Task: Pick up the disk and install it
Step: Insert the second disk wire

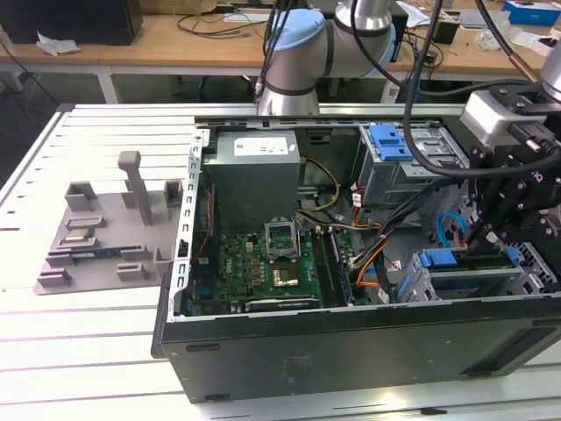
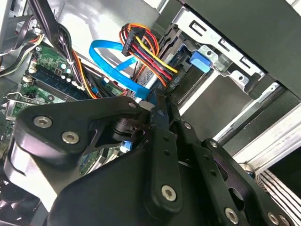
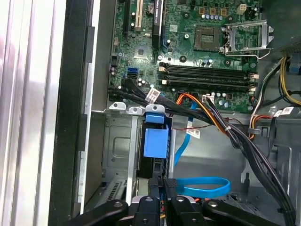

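One computer case [image 1: 351, 351], one motherboard [image 1: 263, 267], one grey stand [image 1: 105, 237], two drive cages [image 1: 412, 162]

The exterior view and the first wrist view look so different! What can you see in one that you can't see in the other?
The exterior view alone takes in the grey plastic stand on the white table, the silver power supply box and the wooden bench behind.

The first wrist view alone looks down into the grey drive bay with a blue carrier standing in it.

Both show the green motherboard, its square processor socket and the black gripper.
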`<state>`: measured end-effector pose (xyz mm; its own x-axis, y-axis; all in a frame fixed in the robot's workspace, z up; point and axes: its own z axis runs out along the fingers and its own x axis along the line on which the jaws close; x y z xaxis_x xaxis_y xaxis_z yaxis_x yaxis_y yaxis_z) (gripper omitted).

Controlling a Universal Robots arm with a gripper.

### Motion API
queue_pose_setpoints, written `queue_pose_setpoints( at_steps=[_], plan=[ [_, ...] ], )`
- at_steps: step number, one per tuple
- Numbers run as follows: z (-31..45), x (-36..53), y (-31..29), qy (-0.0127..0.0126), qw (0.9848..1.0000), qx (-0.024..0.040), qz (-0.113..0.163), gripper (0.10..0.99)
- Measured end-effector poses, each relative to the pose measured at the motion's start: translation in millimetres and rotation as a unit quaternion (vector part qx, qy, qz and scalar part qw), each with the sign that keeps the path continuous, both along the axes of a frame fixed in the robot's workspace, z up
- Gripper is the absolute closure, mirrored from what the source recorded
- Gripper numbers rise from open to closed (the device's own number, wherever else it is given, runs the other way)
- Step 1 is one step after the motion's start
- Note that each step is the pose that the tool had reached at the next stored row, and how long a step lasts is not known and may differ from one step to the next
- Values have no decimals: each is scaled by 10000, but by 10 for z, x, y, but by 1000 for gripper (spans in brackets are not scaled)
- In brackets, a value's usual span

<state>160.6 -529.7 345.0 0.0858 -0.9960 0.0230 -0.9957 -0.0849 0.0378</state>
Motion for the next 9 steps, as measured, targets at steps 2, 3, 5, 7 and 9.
queue_pose_setpoints(
  at_steps=[2, 3, 5, 7, 9],
  plan=[
    [-5, -10, 0, 0, 10000, 3, 0, 925],
    [-8, -13, 0, 0, 10000, 4, 1, 925],
    [-16, -13, -1, 1, 10000, 21, -1, 925],
    [-28, 5, -1, 0, 10000, 43, 1, 925],
    [-22, 10, -3, 0, 10000, 43, 0, 925]
  ],
)
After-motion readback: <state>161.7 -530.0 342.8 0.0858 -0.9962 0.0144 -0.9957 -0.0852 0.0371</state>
